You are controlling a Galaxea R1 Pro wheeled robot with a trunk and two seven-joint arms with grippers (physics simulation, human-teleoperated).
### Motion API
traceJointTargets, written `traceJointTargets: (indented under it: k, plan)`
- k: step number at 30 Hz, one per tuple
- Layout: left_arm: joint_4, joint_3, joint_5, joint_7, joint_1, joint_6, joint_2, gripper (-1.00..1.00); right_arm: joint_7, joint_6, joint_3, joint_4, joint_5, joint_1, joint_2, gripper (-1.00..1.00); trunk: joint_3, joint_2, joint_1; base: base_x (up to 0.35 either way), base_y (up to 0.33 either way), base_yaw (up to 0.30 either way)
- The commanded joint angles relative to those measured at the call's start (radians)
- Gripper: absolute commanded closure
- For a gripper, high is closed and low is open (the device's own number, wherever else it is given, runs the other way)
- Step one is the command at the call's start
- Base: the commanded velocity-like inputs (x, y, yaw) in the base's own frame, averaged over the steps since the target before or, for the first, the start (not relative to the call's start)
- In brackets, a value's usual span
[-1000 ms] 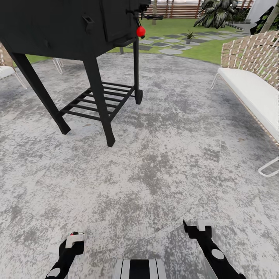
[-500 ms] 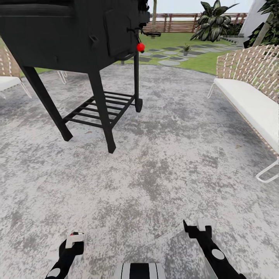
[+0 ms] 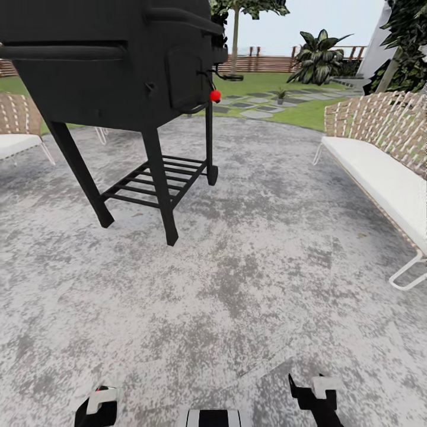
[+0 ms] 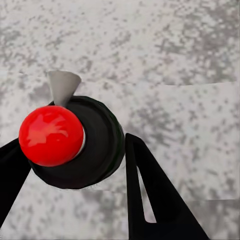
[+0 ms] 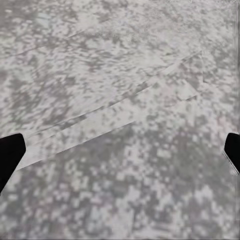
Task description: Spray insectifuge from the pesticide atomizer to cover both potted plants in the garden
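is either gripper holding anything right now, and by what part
The left gripper grips the pesticide atomizer, seen end-on, by the sides of its dark, red-knobbed end. The right gripper is open, holding nothing.

Floor: mottled grey paved patio (image 3: 255, 249).
Far left: black grill (image 3: 118, 77) standing on the patio.
Right: white-cushioned woven bench (image 3: 379, 160).
Left edge: second woven seat (image 3: 18, 127).
Far: lawn (image 3: 296, 112) with stepping stones (image 3: 261, 108).

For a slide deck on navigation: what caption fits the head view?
Robot on the grey patio, a black grill ahead-left, a white bench to the right, one potted plant on the distant lawn.
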Motion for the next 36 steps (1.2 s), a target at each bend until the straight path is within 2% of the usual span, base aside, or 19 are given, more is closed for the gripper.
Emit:
traceJointTargets:
  k: [1,12,18,36]
  plan:
    - [0.001,0.002,0.000,0.000,0.001,-0.003,0.000,1.00,-0.001,-0.004,-0.001,0.004,0.000,0.000,-0.001,-1.00,0.004,0.000,-0.001,0.000,0.000,0.000]
    - [0.003,-0.001,-0.006,0.000,0.004,-0.003,-0.005,1.00,-0.001,-0.005,-0.001,0.029,0.000,0.000,-0.002,-1.00,0.047,0.003,-0.006,0.000,0.000,0.000]
    - [0.005,0.000,-0.006,0.000,0.003,-0.003,-0.003,1.00,-0.001,-0.005,-0.002,0.079,0.000,0.000,-0.002,-1.00,0.071,0.004,-0.008,0.000,0.000,0.000]
    - [0.005,-0.001,-0.006,0.000,0.004,-0.003,-0.004,1.00,-0.001,-0.006,-0.016,0.085,0.000,0.000,-0.002,-1.00,0.140,0.008,-0.016,0.000,0.000,0.000]
